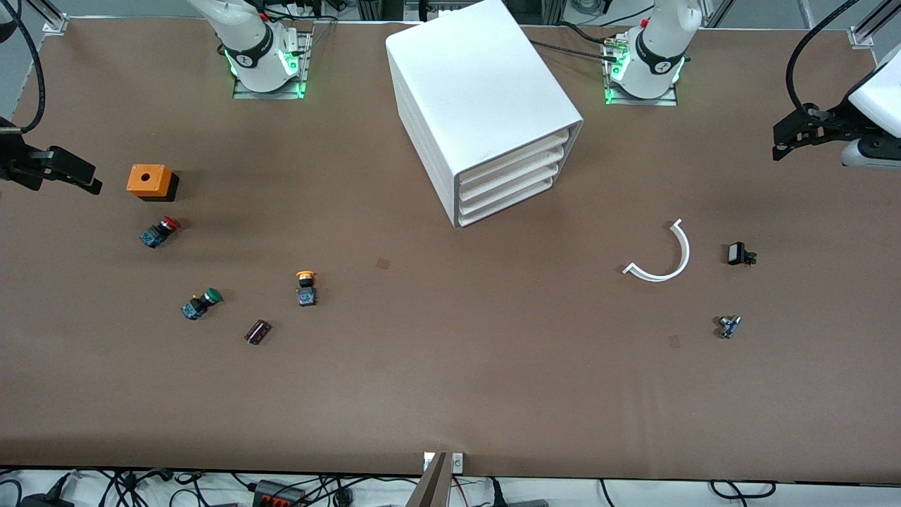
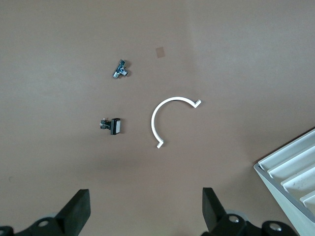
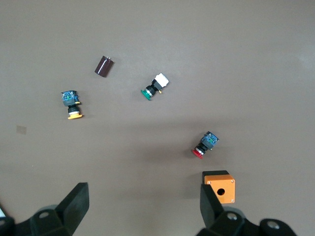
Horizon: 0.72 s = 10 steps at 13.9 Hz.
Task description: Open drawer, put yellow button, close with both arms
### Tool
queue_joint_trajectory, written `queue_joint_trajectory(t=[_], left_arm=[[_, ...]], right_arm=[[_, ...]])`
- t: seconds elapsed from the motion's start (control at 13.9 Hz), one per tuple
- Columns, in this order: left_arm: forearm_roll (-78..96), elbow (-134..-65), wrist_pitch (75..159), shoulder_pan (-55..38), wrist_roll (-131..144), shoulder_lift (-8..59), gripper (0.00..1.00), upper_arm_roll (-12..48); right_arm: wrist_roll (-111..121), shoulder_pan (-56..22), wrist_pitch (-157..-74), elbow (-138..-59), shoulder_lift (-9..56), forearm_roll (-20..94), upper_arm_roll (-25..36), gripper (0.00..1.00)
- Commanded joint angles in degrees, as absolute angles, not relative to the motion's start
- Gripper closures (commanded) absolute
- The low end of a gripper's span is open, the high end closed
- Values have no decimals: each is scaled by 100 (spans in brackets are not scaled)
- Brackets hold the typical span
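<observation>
The left tool (image 1: pixel 781 141) hangs over the bench (image 1: pixel 450 394) at the left arm's end, its 2 fingers (image 2: pixel 78 209) spread wide and holding nothing. Below it on the bench lie a white curved strip (image 1: pixel 665 257), a small black clip (image 1: pixel 739 254) and a small metal part (image 1: pixel 728 326), all well apart from the tool. The right tool (image 1: pixel 88 179) hangs over the right arm's end of the bench, its fingers (image 3: pixel 76 204) also spread and empty. Just beside it sits an orange box (image 1: pixel 149 181) with 1 round hole in its top. A red-capped button (image 1: pixel 160 231) lies near that box, a green-capped button (image 1: pixel 200 303) lies nearer the front camera, and a dark cylinder (image 1: pixel 257 332) lies beside that one. The yellow button (image 1: pixel 305 288) rests on the bench, cap toward the arms' bases, well apart from the right tool and toward the middle of the bench. The white cabinet (image 1: pixel 471 98) stands between the 2 arm bases, apart from both tools, with 4 stacked trays showing at its front; the drawer (image 1: pixel 517 160), uppermost of them, sits shut and level with the other 3.
</observation>
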State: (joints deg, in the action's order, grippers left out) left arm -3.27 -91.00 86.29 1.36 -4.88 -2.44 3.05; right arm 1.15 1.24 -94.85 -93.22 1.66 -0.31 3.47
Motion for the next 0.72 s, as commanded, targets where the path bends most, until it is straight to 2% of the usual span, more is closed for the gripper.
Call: queue_joint_trajectory(t=[0.0,0.65], left_arm=[[-299,-9114,8552,97,-527,-316,0,264],[-246,-9062,8359,97,-597,-255,0,307]], right_arm=[[202,149,-9554,-9448,62,-97,308,0],[185,-272,-9615,-9387,290,17,308,0]])
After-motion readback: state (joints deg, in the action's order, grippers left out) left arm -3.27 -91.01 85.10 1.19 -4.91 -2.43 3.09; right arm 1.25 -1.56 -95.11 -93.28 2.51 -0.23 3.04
